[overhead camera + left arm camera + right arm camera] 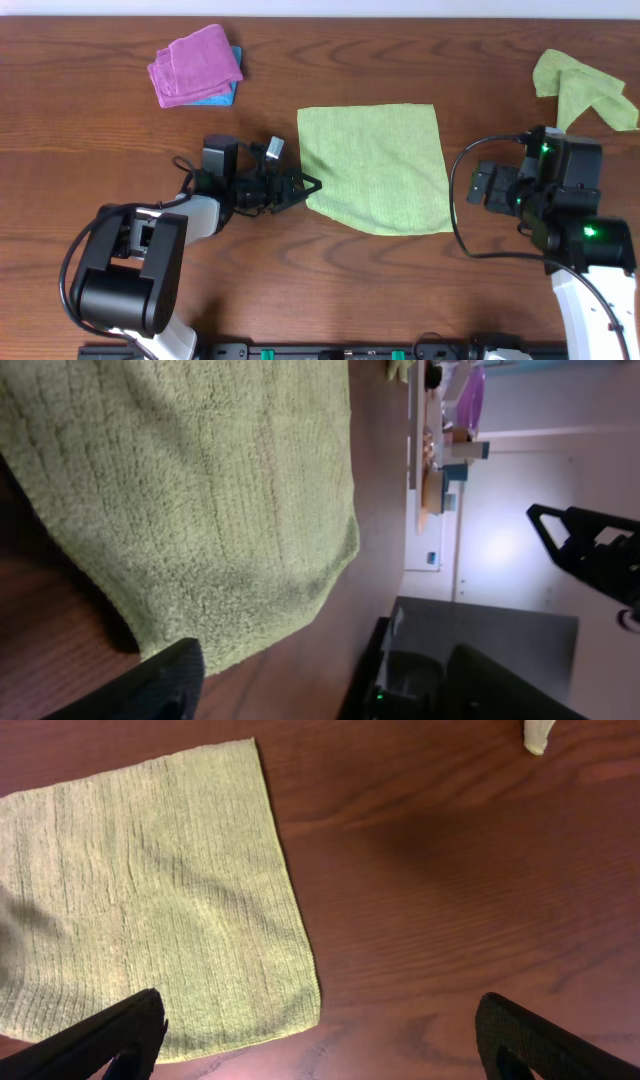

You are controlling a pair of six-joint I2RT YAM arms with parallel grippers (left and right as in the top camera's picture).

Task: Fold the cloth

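**Cloth flat and unfolded, both grippers open at its edges**

Dark wooden table under everything. At its centre the cloth, lime-green terry, lies spread flat, between the two arms. Far left: folded purple cloth on a blue cloth. Far right: crumpled second lime-green cloth. Low at the cloth's left edge by the near corner is the left gripper, jaws apart, gripping nothing. Above the near right corner is the right gripper, released, fingers spread wide
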